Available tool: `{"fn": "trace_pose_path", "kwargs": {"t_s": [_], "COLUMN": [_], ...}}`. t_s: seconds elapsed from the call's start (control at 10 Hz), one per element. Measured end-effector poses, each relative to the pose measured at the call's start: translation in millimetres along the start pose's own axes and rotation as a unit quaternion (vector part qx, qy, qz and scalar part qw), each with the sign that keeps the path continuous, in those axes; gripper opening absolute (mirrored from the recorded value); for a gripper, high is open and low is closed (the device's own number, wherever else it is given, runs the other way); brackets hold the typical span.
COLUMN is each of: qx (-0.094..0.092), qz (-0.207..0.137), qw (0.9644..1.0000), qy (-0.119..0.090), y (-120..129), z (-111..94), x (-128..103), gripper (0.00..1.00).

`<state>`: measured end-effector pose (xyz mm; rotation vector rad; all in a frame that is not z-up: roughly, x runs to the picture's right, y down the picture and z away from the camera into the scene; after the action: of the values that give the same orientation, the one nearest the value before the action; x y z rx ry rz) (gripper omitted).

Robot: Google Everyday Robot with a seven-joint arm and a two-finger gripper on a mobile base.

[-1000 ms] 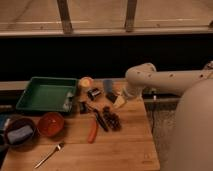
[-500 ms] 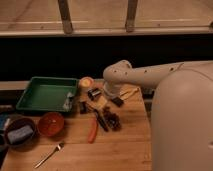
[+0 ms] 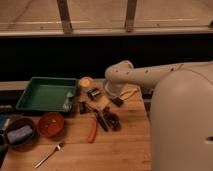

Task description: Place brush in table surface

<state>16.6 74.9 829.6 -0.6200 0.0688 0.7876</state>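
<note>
Though the white arm bends down over the far part of the worktop (image 3: 125, 150), its hand (image 3: 114, 100) carries nothing: the jaws stand wide and empty, well above the wood. Just off the hand, toward the near edge and slightly to the tray's side, lies the brush (image 3: 100, 121), flat on the planks and apart from the jaws. Its long axis runs slantwise, one end pointing up toward the hand, the other away to the near edge. Any coming move turns on that: the brush sits well beneath the hand, and the jaws would have to straddle the shaft crosswise, not along it. By my reckoning it is already on the worktop, but I have seen no placing. Beyond the brush, on the side away from the hand, is an orange carrot-shaped piece (image 3: 93, 131), so close that I cannot tell whether they touch. A dark reddish lump (image 3: 113, 120) lies on the brush's other side. Farther out sits the green tray (image 3: 42, 95).
</note>
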Motion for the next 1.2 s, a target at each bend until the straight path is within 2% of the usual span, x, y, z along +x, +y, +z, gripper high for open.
{"fn": "trace_pose_path", "kwargs": {"t_s": [0.2,0.5,0.8,1.2], "qx": [-0.009,-0.031,-0.046,-0.062], "qz": [-0.031,-0.077,-0.097,-0.095], "qw": [0.9995,0.9966,0.9942,0.9934], "qy": [0.002,0.002,0.008,0.019], "y": [14.5,41.1,57.4,73.0], "z": [19.0,51.8,74.0,94.6], "x": [-25.0,-61.6,-67.0,-58.2], "gripper": [0.80,0.80,0.80,0.78]}}
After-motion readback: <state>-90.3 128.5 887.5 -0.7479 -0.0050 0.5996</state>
